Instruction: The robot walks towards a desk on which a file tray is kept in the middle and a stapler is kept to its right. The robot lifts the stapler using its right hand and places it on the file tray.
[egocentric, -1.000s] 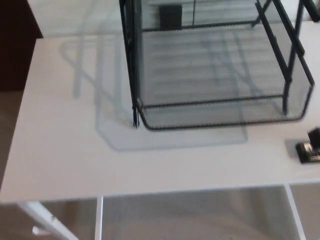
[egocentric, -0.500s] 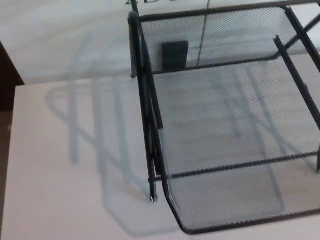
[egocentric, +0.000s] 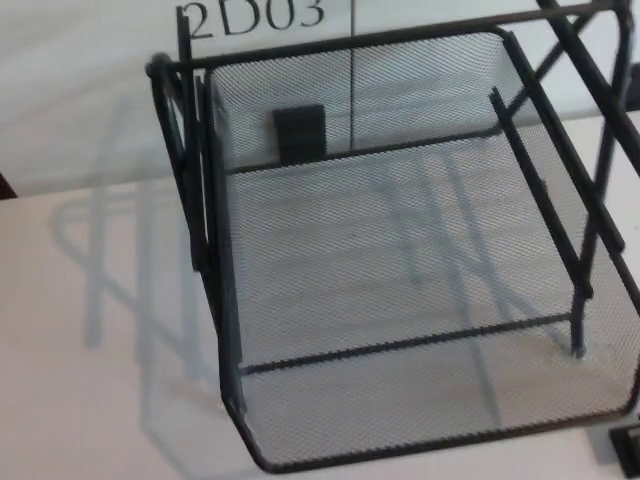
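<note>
A black wire-mesh file tray (egocentric: 230, 300) with stacked tiers fills most of the head view, standing on the white desk (egocentric: 90, 400). Its mesh floors hold nothing that I can see. At the bottom right corner, a small black corner of the stapler (egocentric: 628, 447) pokes into the picture just right of the tray's front rim. Neither of my hands shows in this view.
A white wall behind the desk carries the black lettering "2D03" (egocentric: 255, 17) and a dark rectangular plate (egocentric: 299, 132) seen through the mesh. The tray's shadow (egocentric: 110, 270) falls on the desk to its left.
The whole picture has shifted: the camera has come closer and tilted up, so the desk's front edge left the frame. The stapler dropped out of view, then its corner reappeared at bottom right.
</note>
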